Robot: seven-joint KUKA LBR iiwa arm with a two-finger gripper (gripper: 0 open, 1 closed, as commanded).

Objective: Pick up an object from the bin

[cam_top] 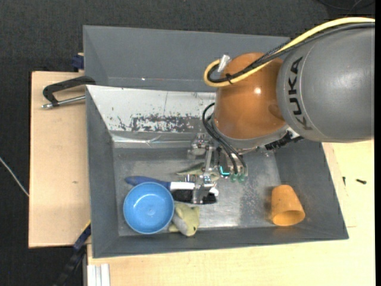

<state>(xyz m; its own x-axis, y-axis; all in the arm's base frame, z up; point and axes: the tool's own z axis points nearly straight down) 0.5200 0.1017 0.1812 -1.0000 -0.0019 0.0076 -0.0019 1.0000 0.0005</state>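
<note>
Gripper (205, 180) low over a black-and-white object (186, 187) at mid-floor of the bin (100, 159); claw state cannot be told. Blue bowl (147, 207) and yellowish lump (187, 219) crowd just beside; orange cup (286, 205) well apart.

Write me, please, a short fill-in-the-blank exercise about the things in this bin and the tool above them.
1. The round bowl in the lower-left corner of the bin is ___ in colour.
2. The orange cup toward the lower right lies on its ___.
3. Of the bowl and the cup, the tool is nearer the ___.
Missing words: blue; side; bowl.
</note>
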